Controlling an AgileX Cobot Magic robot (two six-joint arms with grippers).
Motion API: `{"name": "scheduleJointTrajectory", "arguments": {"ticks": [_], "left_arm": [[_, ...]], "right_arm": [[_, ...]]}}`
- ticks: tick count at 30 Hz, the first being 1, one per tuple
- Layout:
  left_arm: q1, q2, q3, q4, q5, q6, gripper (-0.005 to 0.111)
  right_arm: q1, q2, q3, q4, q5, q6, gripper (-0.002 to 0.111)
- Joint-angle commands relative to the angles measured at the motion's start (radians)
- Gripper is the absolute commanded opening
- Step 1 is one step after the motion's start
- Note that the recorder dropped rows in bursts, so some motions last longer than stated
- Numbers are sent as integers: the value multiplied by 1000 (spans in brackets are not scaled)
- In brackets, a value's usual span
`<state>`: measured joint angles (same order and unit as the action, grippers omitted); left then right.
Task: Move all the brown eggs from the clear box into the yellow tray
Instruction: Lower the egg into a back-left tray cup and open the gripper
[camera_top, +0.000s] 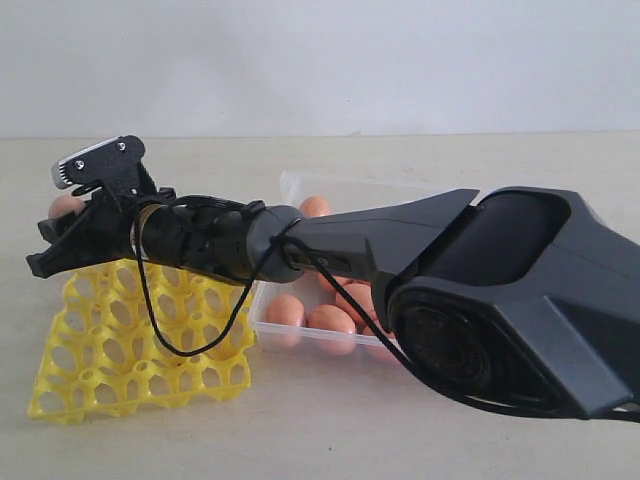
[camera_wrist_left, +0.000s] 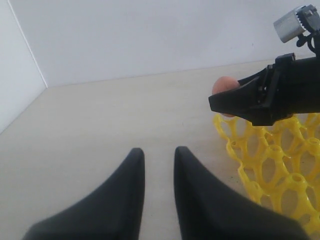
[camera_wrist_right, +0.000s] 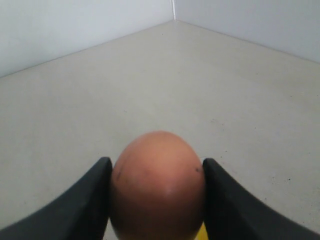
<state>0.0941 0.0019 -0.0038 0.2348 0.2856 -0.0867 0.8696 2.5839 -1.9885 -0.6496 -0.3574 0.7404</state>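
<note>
The right hand (camera_top: 58, 238), seen in the exterior view, is at the end of an arm that reaches from the right across the middle to the far left, and it is clamped on a brown egg (camera_top: 66, 206) that peeks out pinkish behind the black fingers. The hand hangs above the far left corner of the yellow tray (camera_top: 130, 350), which lies flat on the pale bench (camera_top: 330, 430) with the cells that show standing unfilled. Just beside the tray, to its right, sits the clear box (camera_top: 300, 185), partly hidden by the arm; several more brown eggs (camera_top: 332, 325) lie in it, some at the near wall and one at the far side. A thin black cable (camera_top: 160, 330) loops down from the arm over the tray. In the left wrist view, the left hand (camera_wrist_left: 156, 155) hovers over bare bench beside the tray (camera_wrist_left: 270, 170), its two dark fingers (camera_wrist_left: 125, 195) standing a narrow gap apart with nothing between them. Beyond it the right hand (camera_wrist_left: 235, 102) juts in over the tray's corner, the egg (camera_wrist_left: 225, 86) showing just behind its tip. In the right wrist view, the egg (camera_wrist_right: 157, 185) fills the space between the right hand's (camera_wrist_right: 157, 162) fingers (camera_wrist_right: 85, 200), touching both, its shell smooth with a few faint dark specks, and a sliver of yellow shows under it.
</note>
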Motion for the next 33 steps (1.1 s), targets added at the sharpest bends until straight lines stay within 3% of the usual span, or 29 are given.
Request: {"name": "scheduleJointTrajectory", "arguments": {"ticks": [1,8,10,12,14,23,33], "left_arm": [[-5,-2,4,-2,-2,-2,22],[-5,-2,4,-2,-2,-2,22],[-5,-2,4,-2,-2,-2,22],[-5,-2,4,-2,-2,-2,22],[-5,-2,4,-2,-2,-2,22],[-5,-2,4,-2,-2,-2,22],[-5,-2,4,-2,-2,-2,22]], "right_arm": [[-3,-1,-8,-12,3,9,0],[-3,9,-11,-16,10,31,0],[-3,9,-12,-16,31,36,9],[-3,9,-16,-14,60,41,31],[-3,9,-16,-16,76,37,42],[-3,9,-16,-75,55,39,42],[-3,-2,-16,-151,55,166,42]]}}
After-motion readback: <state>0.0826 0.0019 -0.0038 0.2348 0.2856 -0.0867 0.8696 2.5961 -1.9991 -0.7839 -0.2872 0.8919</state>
